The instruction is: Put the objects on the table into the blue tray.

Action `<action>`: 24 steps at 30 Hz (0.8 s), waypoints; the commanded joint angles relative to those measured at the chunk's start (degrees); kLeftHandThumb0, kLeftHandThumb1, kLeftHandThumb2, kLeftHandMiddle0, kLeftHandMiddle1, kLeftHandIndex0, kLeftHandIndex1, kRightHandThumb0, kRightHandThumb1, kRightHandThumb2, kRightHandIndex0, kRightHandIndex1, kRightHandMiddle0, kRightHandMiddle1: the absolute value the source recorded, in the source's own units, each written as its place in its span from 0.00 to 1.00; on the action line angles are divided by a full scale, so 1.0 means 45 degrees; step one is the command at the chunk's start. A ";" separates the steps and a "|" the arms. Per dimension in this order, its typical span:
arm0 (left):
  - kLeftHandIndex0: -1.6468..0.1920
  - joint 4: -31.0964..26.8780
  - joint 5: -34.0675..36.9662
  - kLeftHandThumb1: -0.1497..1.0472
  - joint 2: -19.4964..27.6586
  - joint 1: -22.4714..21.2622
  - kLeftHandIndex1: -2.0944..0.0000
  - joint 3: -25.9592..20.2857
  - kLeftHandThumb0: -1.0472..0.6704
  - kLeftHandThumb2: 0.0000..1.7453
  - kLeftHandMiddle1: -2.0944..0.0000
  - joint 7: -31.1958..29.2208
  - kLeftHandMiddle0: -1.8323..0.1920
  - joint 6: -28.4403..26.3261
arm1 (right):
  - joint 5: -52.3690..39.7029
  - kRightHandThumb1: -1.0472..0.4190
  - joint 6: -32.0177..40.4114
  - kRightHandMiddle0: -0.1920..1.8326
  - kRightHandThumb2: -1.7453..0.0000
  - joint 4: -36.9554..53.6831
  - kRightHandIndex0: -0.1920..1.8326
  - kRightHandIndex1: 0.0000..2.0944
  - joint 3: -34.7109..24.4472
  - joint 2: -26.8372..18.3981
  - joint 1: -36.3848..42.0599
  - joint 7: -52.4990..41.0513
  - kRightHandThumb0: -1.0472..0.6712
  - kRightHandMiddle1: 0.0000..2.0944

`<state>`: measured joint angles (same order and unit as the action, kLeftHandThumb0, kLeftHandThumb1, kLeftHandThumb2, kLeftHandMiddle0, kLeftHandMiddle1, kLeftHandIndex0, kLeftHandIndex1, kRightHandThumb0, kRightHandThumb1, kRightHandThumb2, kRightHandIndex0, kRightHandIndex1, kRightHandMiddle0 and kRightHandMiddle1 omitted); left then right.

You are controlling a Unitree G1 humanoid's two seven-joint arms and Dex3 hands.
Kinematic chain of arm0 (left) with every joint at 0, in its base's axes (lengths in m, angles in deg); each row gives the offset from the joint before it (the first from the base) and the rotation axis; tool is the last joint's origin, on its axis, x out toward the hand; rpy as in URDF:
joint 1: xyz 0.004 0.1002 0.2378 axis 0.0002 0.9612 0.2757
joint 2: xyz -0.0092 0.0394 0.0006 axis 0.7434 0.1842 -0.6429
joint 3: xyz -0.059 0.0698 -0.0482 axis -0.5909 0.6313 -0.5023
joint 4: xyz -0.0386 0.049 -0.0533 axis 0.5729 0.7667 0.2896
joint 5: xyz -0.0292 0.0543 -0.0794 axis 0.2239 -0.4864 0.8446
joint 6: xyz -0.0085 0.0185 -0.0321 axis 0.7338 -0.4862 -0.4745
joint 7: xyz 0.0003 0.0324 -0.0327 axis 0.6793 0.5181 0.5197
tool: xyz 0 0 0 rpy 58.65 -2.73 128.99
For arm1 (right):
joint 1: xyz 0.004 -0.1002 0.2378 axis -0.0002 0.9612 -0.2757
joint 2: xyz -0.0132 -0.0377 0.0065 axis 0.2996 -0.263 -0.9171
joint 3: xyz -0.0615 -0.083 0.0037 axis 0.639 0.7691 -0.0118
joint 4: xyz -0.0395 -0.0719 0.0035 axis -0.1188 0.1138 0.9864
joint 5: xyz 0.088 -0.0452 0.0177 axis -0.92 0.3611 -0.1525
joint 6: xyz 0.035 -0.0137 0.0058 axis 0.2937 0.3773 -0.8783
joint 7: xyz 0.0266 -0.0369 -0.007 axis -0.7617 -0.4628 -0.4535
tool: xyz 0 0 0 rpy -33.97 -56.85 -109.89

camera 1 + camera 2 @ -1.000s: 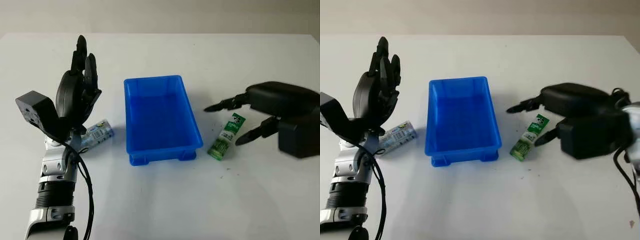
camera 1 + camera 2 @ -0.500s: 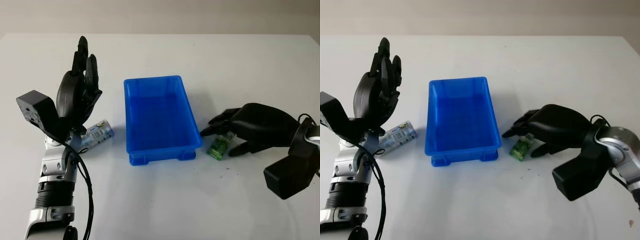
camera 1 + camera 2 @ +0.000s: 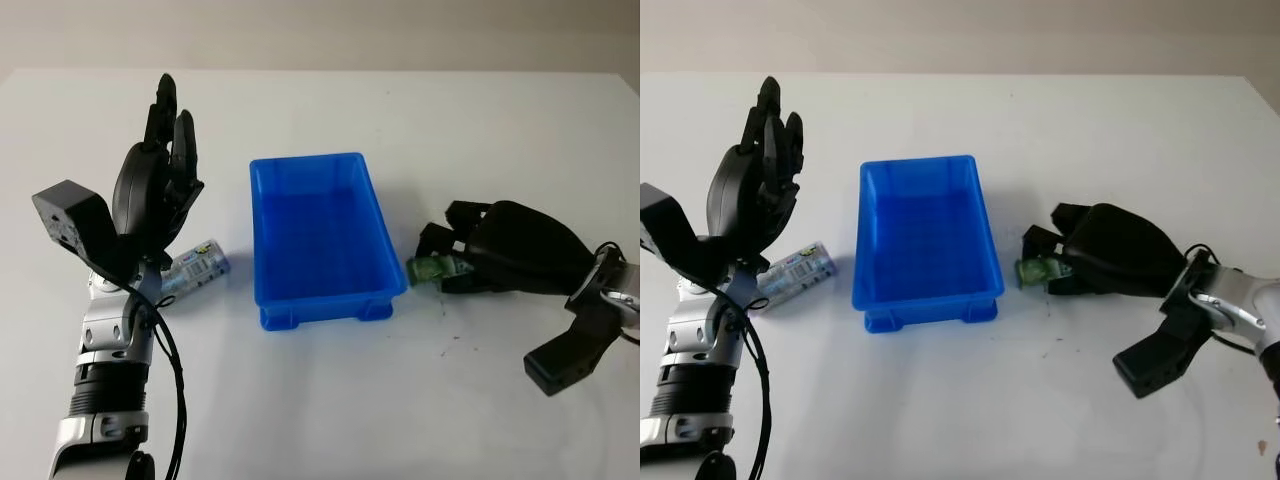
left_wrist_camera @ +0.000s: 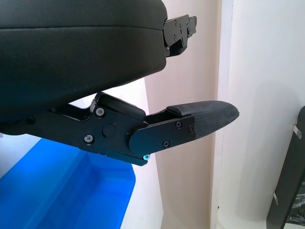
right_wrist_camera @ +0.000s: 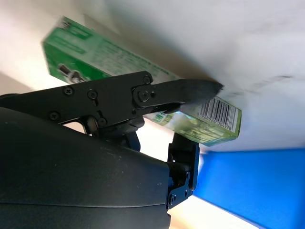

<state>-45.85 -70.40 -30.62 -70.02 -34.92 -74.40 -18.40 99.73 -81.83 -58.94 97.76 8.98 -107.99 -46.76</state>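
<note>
Left eye view shows our right hand point(image 3: 470, 258) low on the white tabletop point(image 3: 330, 400), just beside the right wall of the blue tray point(image 3: 388, 262), with its fingers curled around the green box point(image 3: 432, 268). In the right wrist view one finger point(image 5: 143, 95) lies across the printed face of this box, so we judge the fingers are clamped on it, and the box is close enough to the tray for a short lift over the wall. Only one small green end of the box comes out from under the black shell in the head views, so we cannot tell if the box touches the tabletop or is already a little raised. Our left hand point(image 3: 155, 190) is held up in the air at the left side of the tray, open and holding nothing; we think it waits there to leave room. Below it, near the left wall of the tray but apart from it, lies a small bottle with a blue and white label point(image 3: 198, 266); the left arm covers part of it, and its print is too small for us to read. The inside of the tray has nothing in it, so both objects are not yet put away.
</note>
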 commanded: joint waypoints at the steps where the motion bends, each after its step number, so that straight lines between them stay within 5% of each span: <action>1: 1.00 -0.0017 -0.0055 1.00 0.0183 -0.0152 1.00 0.0026 0.16 0.37 1.00 -0.0061 1.00 -0.0014 | -0.0042 0.00 0.0429 0.35 0.87 -0.0476 0.49 1.00 0.0051 -0.0311 -0.0570 0.0631 0.29 1.00; 6: 1.00 0.0019 -0.0088 1.00 0.0192 -0.0177 1.00 0.0041 0.16 0.37 1.00 -0.0091 1.00 0.0035 | -0.1094 0.00 0.1279 0.36 0.94 -0.1555 0.48 1.00 -0.0366 -0.0127 -0.2233 0.1286 0.31 1.00; 15: 1.00 0.0051 -0.0096 1.00 0.0098 -0.0172 1.00 0.0054 0.17 0.37 1.00 -0.0022 1.00 0.0091 | -0.3295 0.04 0.1592 0.53 0.97 -0.0830 0.61 1.00 -0.1002 0.0927 -0.4473 0.1301 0.33 1.00; 24: 1.00 0.0051 -0.0084 1.00 -0.0052 -0.0131 1.00 0.0082 0.17 0.37 1.00 0.0106 1.00 0.0216 | -0.3602 0.00 0.0661 0.57 0.93 0.1404 0.67 1.00 -0.0625 0.2641 -0.4456 0.1082 0.32 1.00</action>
<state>-45.67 -70.55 -30.83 -70.09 -34.60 -74.03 -18.16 83.29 -78.33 -54.28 94.66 20.44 -127.93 -41.95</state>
